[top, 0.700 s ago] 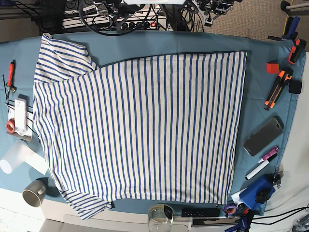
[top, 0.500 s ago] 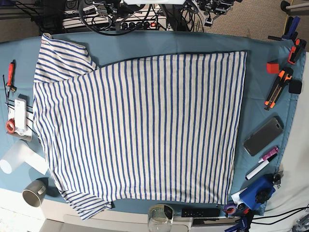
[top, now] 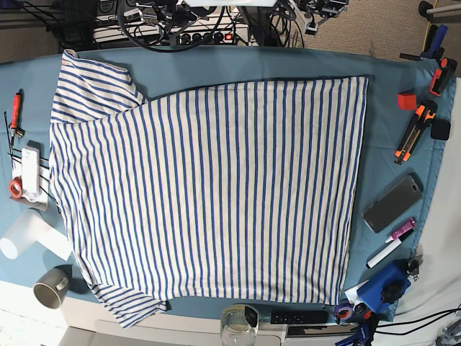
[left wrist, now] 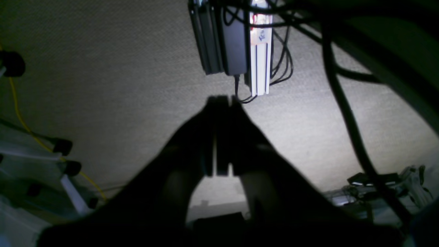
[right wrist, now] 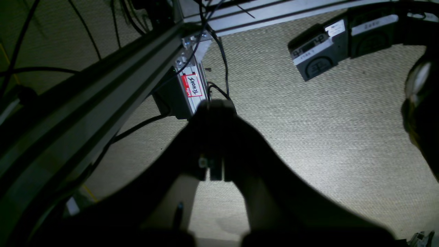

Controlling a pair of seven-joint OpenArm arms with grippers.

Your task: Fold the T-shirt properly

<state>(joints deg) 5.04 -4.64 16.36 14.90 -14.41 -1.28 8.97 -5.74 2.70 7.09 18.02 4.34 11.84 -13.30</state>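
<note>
The T-shirt (top: 209,191), white with thin blue stripes, lies spread flat across the teal tablecloth (top: 252,63) in the base view, neck side to the left and hem to the right. One sleeve lies at the upper left, the other at the lower left. Parts of both arms show at the top edge of the base view. In the left wrist view my left gripper (left wrist: 221,103) is shut, dark against beige carpet, with nothing between its fingers. In the right wrist view my right gripper (right wrist: 216,106) is shut too, empty, over the same carpet beside a metal frame rail (right wrist: 103,79).
Right of the shirt lie a phone (top: 392,203), markers (top: 391,244), orange-black clamps (top: 418,128) and a blue tool (top: 385,285). Left of it are a screwdriver (top: 15,109), a white box (top: 30,171), a paper roll (top: 29,234) and a mug (top: 52,287). A glass (top: 239,324) stands at the front edge.
</note>
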